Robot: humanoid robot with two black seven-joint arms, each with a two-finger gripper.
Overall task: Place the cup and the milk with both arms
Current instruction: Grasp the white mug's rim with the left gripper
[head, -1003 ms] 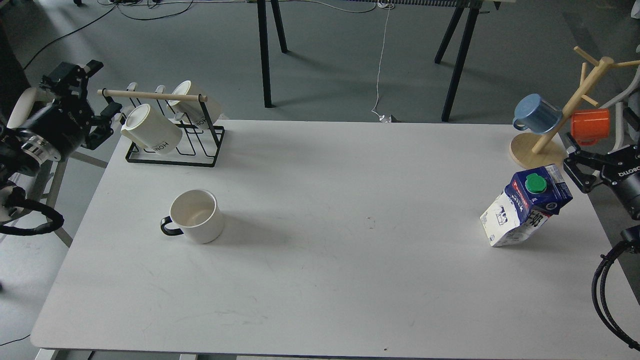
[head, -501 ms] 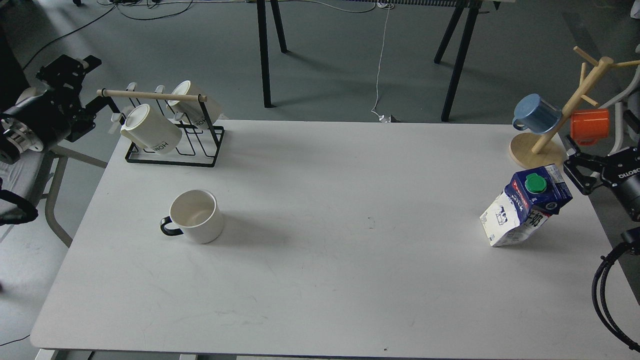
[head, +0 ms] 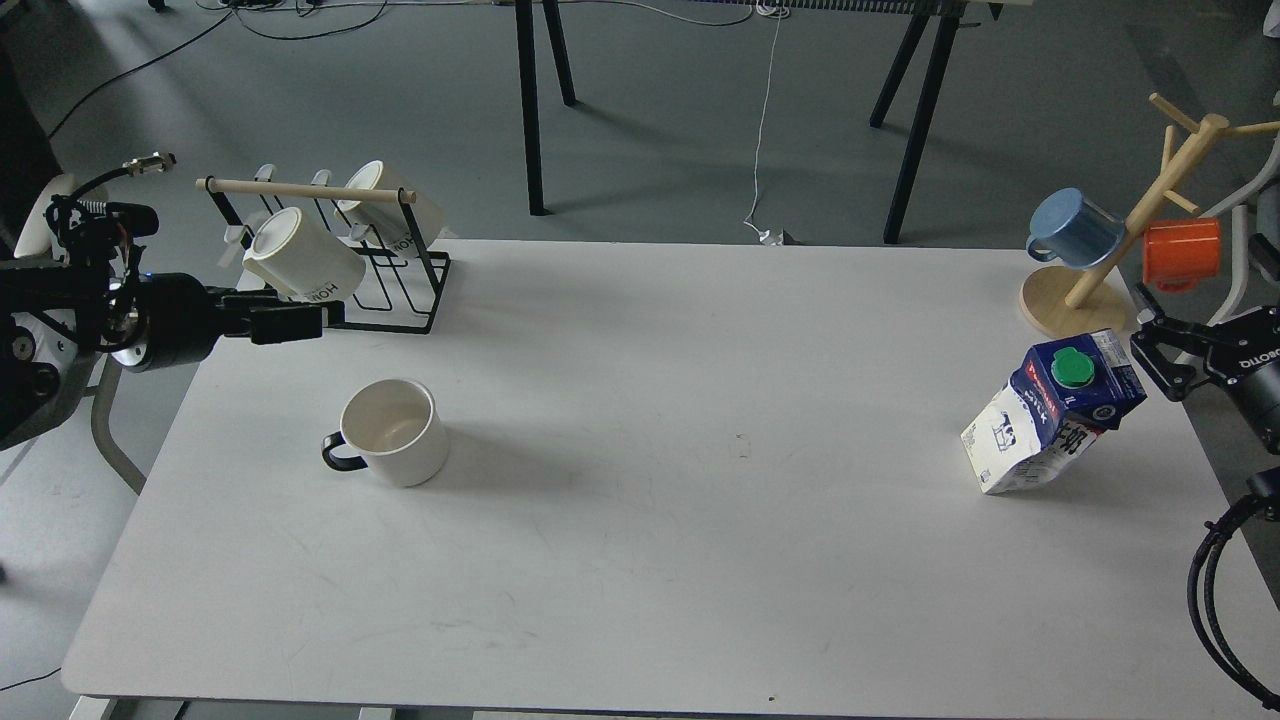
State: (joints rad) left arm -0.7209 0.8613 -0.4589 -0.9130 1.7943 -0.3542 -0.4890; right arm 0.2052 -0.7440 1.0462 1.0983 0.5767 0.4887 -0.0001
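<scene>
White ceramic mug with black loop handle (head: 393, 432): rigid, breakable, grip rim; blue-and-white gable-top milk carton (head: 1050, 412): squeezable, grip mid-body; left gripper (head: 285, 322) state unclear, right gripper (head: 1150, 352) fingers apart.

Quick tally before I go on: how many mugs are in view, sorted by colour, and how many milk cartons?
White mug, black handle: 1
Cream lettered mugs on the wire rack: 2
Blue mug on the wooden tree: 1
Orange mug on the tree: 1
Milk carton: 1
Total: 6
</scene>
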